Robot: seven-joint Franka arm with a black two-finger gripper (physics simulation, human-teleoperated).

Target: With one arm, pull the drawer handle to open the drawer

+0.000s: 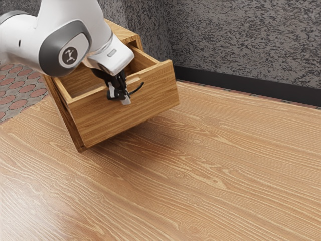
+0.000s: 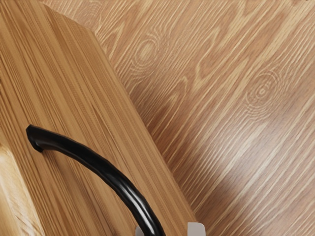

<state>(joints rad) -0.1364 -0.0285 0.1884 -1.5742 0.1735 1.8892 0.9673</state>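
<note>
Light wooden drawer (image 1: 131, 108) stands pulled out, its curved black handle (image 1: 137, 88) between the gripper's (image 1: 119, 95) parted fingers. Wood-grain table (image 1: 215, 165); grey speckled wall (image 1: 241, 35) far.

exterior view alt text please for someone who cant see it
A white robot arm reaches down from the view's upper left to the black handle of a wooden drawer, which stands well out of its small cabinet. The cabinet sits on a wood-grain surface before a dark speckled wall.
</note>
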